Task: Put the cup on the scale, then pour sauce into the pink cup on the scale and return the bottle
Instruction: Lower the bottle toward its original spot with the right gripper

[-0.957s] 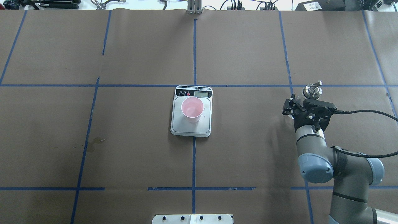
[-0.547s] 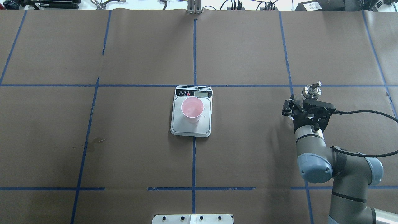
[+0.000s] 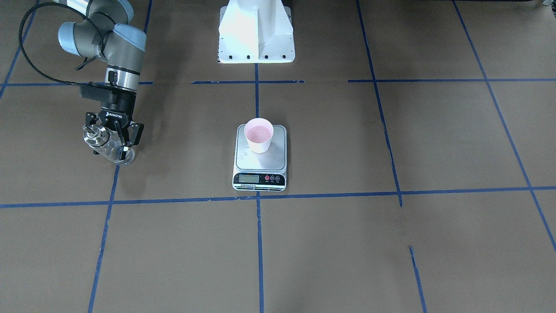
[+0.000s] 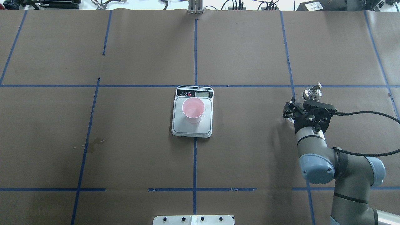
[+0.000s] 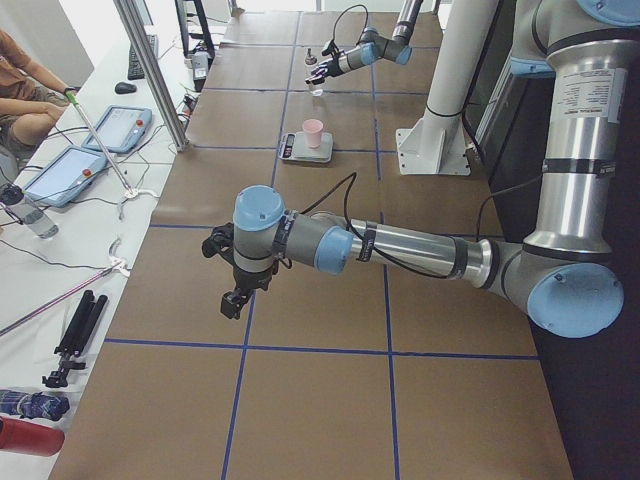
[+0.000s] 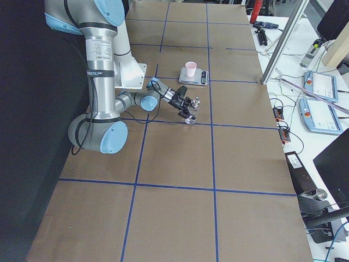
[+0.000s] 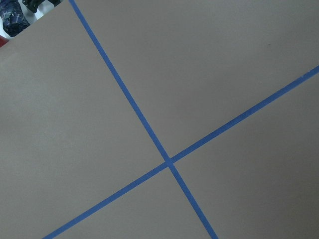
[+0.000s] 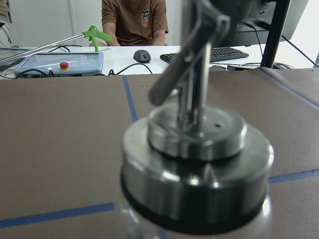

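The pink cup (image 4: 193, 109) stands upright on the scale (image 4: 191, 130), near the middle of its steel platform (image 3: 260, 164); in the front-facing view the cup (image 3: 259, 135) shows pink inside. At the table's right side my right gripper (image 4: 305, 101) is shut on the bottle (image 4: 311, 92), a clear glass one with a silver cap and spout. That bottle (image 3: 106, 147) hangs low over the paper, roughly upright, and its cap fills the right wrist view (image 8: 194, 164). My left gripper (image 5: 228, 303) hovers over bare paper far from the scale, and I cannot tell its state.
Brown paper with blue tape lines (image 4: 195, 50) covers the table. The white robot base (image 3: 256, 34) stands at the near edge. A faint stain (image 4: 95, 143) marks the paper on the left. A person (image 8: 133, 22) sits behind a pendant, mouse and keyboard beyond the far edge.
The right gripper and the bottle have drifted slightly left and lower, and the spout has swung a little. The cup and the scale have not moved.
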